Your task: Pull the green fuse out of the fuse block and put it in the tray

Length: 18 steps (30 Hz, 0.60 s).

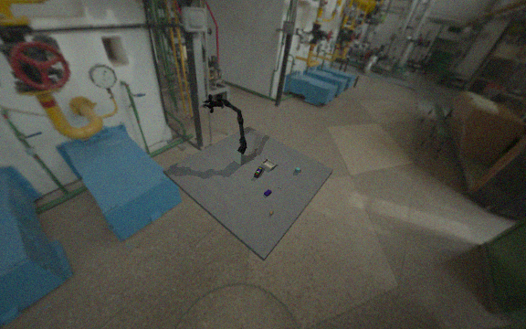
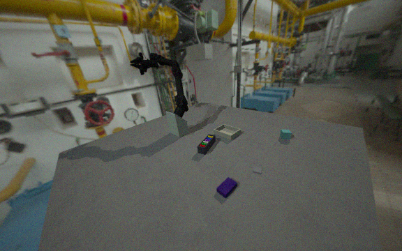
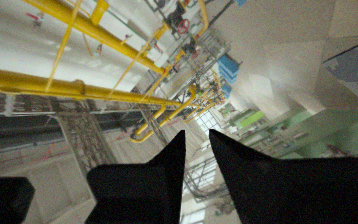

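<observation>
Purple block (image 1: 268, 193) (image 2: 227, 187) is nearest, lying on the grey table top (image 1: 226, 201) (image 2: 135, 192). Past it I can see the dark fuse block (image 1: 257, 175) (image 2: 206, 148), with the pale tray (image 1: 269, 168) (image 2: 226, 137) just beside it. The green fuse (image 2: 204, 143) sits in the fuse block, between a red fuse (image 2: 202, 146) and a whitish one. The claw (image 1: 205, 104) (image 2: 132, 63) (image 3: 196, 133) is up high, well apart from them. Its two fingers stand a little bit apart, with nothing in between.

The green fuse looks tiny, so I think it will be light. It is probably hard and smooth, so it could slip or twist if it's pinched badly. The slot may hold it tight. I'd grab it by the middle of its top, with fingers straight down, squeeze firmly but not too hard, and pull straight up. Its neighbours are very close, so fat fingers could bump them.
</observation>
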Each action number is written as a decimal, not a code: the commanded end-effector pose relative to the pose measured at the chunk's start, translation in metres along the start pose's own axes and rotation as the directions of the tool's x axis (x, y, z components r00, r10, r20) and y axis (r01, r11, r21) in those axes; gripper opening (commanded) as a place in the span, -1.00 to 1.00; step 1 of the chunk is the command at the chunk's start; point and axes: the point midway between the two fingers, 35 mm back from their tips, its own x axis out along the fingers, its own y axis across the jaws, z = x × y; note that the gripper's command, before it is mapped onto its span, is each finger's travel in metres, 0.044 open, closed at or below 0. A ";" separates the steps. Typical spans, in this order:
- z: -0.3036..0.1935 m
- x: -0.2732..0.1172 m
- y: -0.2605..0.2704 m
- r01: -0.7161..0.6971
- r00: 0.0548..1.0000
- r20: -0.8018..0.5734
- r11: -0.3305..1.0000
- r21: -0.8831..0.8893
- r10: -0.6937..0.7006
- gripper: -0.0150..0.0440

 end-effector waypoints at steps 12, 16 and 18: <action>-0.155 0.076 -0.067 0.114 0.943 -0.244 0.908 -0.404 -0.227 -0.25; -0.219 0.091 -0.103 0.101 0.889 -0.323 0.827 -0.553 -0.324 -0.25; -0.250 0.095 -0.123 0.082 0.857 -0.356 0.780 -0.621 -0.373 -0.25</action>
